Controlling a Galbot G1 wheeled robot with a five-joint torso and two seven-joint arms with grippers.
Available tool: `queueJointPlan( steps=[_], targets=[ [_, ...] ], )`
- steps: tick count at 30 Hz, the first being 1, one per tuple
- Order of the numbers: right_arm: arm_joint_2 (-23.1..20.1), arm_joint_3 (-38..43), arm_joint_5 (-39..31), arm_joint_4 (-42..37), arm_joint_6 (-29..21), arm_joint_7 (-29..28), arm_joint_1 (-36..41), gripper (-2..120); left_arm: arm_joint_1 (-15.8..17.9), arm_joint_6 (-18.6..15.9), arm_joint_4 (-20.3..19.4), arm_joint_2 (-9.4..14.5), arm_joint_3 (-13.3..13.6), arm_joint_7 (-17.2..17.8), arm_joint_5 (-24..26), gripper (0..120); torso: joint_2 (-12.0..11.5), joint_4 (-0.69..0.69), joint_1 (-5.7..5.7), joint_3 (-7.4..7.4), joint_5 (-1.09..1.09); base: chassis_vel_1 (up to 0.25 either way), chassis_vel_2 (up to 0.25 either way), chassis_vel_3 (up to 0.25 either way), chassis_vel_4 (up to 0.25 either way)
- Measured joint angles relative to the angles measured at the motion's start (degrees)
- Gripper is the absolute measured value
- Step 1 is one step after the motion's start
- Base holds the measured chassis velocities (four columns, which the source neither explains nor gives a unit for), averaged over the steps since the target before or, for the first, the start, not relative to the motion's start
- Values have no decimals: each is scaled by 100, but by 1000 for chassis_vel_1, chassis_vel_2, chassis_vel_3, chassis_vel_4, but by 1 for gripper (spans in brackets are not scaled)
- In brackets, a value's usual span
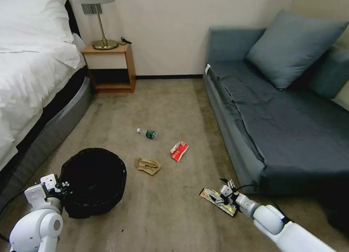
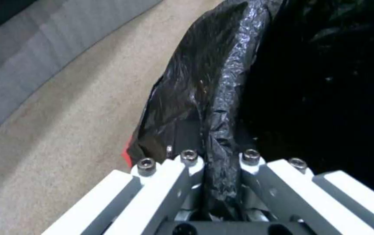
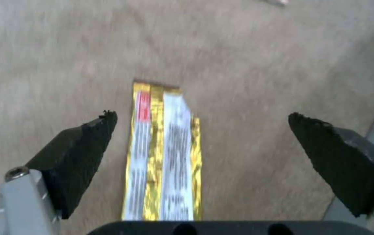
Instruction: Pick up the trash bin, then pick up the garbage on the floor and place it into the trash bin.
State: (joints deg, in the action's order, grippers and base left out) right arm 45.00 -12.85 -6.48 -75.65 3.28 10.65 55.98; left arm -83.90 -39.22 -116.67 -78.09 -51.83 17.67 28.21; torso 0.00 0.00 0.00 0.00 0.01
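Observation:
The trash bin (image 1: 93, 181), round with a glossy black liner, is at the lower left in the head view. My left gripper (image 1: 60, 186) is shut on its rim; the left wrist view shows the liner's folded edge (image 2: 221, 130) pinched between the fingers. On the carpet lie a clear bottle with a green label (image 1: 147, 133), a red-and-white packet (image 1: 179, 151), a tan paper bag (image 1: 147, 165) and a long yellow wrapper (image 1: 214, 199). My right gripper (image 1: 222, 194) hangs open just above the wrapper (image 3: 163, 153), one fingertip (image 3: 87, 140) on each side of it.
A dark grey sofa (image 1: 291, 117) with a cushion runs along the right, its base close to my right arm. A bed (image 1: 32, 74) lies on the left. A wooden nightstand (image 1: 109, 66) with a lamp stands at the back wall. Open carpet lies between them.

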Motion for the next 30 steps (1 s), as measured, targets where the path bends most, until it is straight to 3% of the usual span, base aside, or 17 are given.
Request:
queueJointPlan(
  steps=[12,25,30],
  targets=[
    [51,-664,-30,866,405,36,-338,100,-29,66,57,-23,14,-20,-83,3,0,0,0,0,0,0,0,0,0],
    [146,-547,7,1223,559,19,-349,100,-82,125,41,-30,15,-20,-91,3,0,0,0,0,-1,0,0,0,0],
    [193,-520,33,1329,640,26,-352,93,-73,130,32,-27,13,-20,-92,3,0,0,0,0,-1,0,0,0,0]
  ],
)
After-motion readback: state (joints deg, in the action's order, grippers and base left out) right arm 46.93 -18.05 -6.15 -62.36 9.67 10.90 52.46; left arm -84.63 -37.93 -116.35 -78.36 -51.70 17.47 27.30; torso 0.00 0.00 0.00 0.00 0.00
